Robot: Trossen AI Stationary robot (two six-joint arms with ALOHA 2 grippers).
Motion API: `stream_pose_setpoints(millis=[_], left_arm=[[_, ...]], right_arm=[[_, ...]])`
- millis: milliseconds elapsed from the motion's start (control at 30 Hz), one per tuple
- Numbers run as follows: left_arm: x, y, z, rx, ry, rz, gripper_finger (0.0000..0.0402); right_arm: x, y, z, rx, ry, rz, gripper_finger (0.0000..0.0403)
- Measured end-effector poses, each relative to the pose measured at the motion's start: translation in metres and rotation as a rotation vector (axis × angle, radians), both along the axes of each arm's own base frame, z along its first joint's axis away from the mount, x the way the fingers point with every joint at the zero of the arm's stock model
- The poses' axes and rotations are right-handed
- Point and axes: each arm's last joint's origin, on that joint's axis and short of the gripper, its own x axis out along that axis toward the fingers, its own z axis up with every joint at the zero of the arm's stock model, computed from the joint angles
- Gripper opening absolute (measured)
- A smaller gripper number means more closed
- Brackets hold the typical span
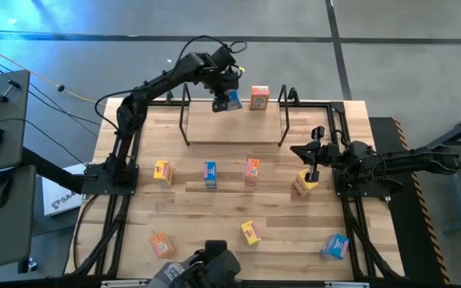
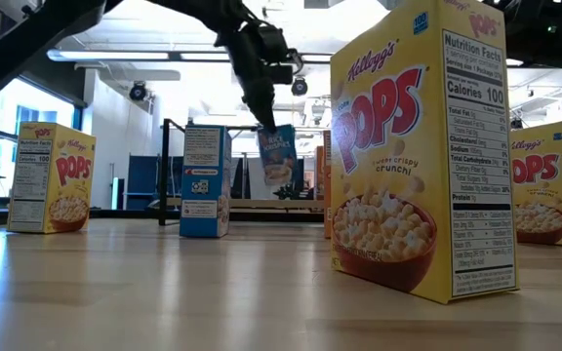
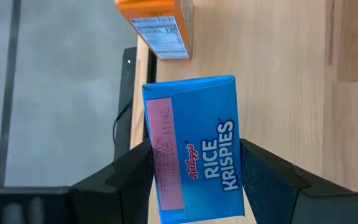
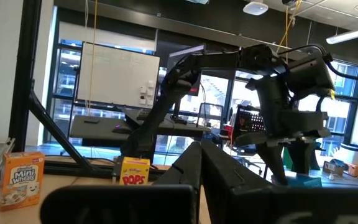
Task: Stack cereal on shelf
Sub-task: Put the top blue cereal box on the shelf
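Observation:
The shelf [image 1: 234,134], a light plank on a black wire frame, stands at the table's far edge. One orange cereal box [image 1: 258,98] stands on its far right part and also shows in the left wrist view [image 3: 157,25]. My left gripper [image 1: 227,90] reaches over the shelf's far side, shut on a blue Rice Krispies box [image 3: 194,146]. Several more boxes stand on the table: yellow [image 1: 162,171], blue [image 1: 210,174], orange [image 1: 251,170] and others nearer. My right gripper [image 1: 298,150] waits, shut, at the table's right, just above a yellow box [image 1: 302,184]. My left gripper pinches the blue box between its two fingers [image 3: 135,171], one on each broad face near the box's upper end [image 3: 160,168]. The fingers come from above, pointing down. The box hangs below them [image 2: 279,154], slightly tilted, lifted clear above the shelf plank beside the orange box.
In the low view a large-looking yellow Pops box [image 2: 422,146] stands close to the camera, with a yellow box [image 2: 55,175] at left and a blue one [image 2: 205,180] farther back. Near the table's front stand yellow [image 1: 250,232], orange [image 1: 160,244] and blue [image 1: 336,246] boxes. The shelf's wire loops [image 1: 288,96] rise at both ends.

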Motion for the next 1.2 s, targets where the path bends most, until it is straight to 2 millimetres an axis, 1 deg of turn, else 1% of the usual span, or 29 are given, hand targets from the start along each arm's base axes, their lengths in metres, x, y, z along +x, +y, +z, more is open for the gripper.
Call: stream_pose_setpoints(millis=[233,500,867,1200], left_arm=[[0.006,0.001,-0.011,-0.039,-0.003,-0.02,0.0206],[0.012,0.004,-0.007,0.013,-0.062,-0.03,0.0207],[0.014,-0.001,-0.008,0.012,-0.047,-0.045,0.0208],[0.014,0.0,-0.008,0.019,-0.042,-0.021,0.0242]], right_arm=[[0.0,0.0,0.0,0.002,0.0,0.001,0.0],[0.0,0.0,0.0,0.0,0.0,0.0,0.0],[0.0,0.0,0.0,0.0,0.0,0.0,0.0],[0.0,0.0,0.0,0.003,0.0,0.001,0.0]])
